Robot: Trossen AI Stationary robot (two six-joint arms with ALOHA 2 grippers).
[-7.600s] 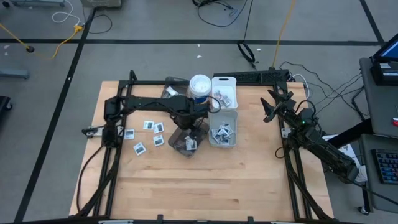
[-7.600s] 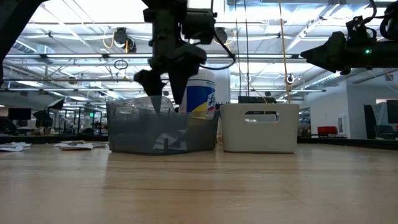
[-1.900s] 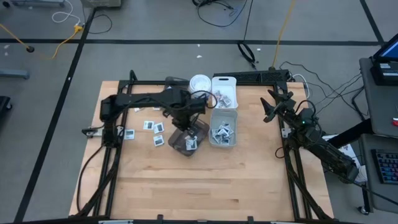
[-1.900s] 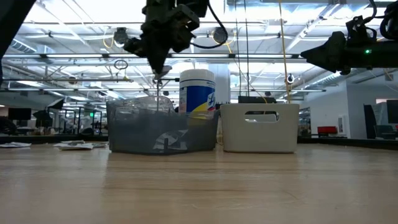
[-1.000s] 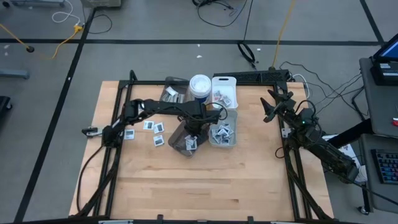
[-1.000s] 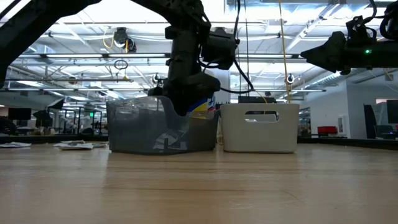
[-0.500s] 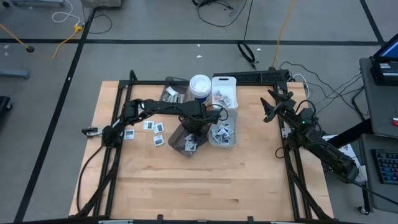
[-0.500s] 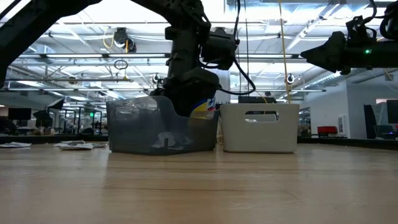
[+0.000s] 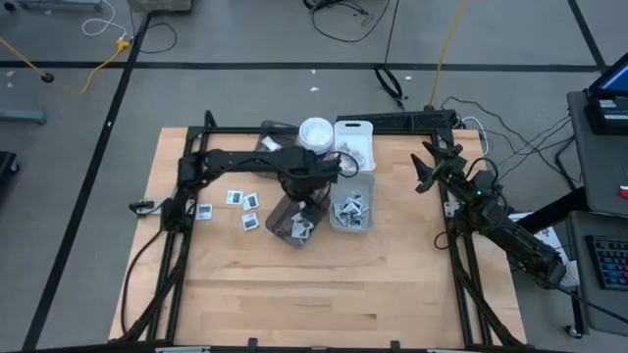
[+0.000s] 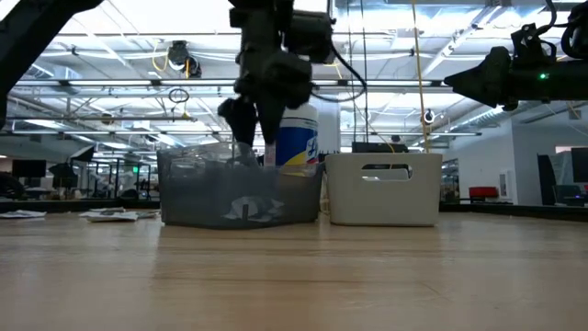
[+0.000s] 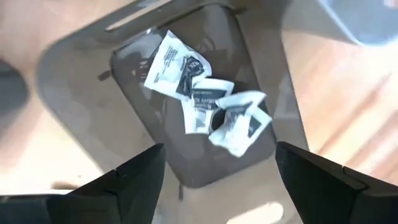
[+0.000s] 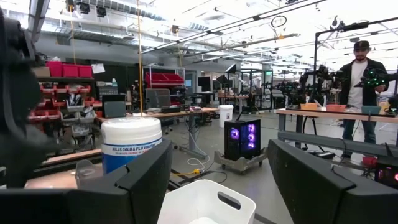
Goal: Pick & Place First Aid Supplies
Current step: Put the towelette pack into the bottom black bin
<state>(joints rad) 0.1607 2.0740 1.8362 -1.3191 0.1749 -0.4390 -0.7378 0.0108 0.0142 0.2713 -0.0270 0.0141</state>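
While over smoky bin (image 9: 292, 222), wipes tub (image 9: 316, 134) adjacent

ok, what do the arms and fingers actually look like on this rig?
Both arms are dark, near black, built of slim jointed links with black cables looped along them. The left gripper is a blocky dark head. The right gripper looks the same, with a small green light behind it. Fingers are flat, wedge-shaped, matte black.

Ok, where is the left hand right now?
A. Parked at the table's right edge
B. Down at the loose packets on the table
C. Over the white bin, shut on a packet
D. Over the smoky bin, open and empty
D: the left hand hangs open over the smoky bin, with packets lying in it and nothing between its fingers.
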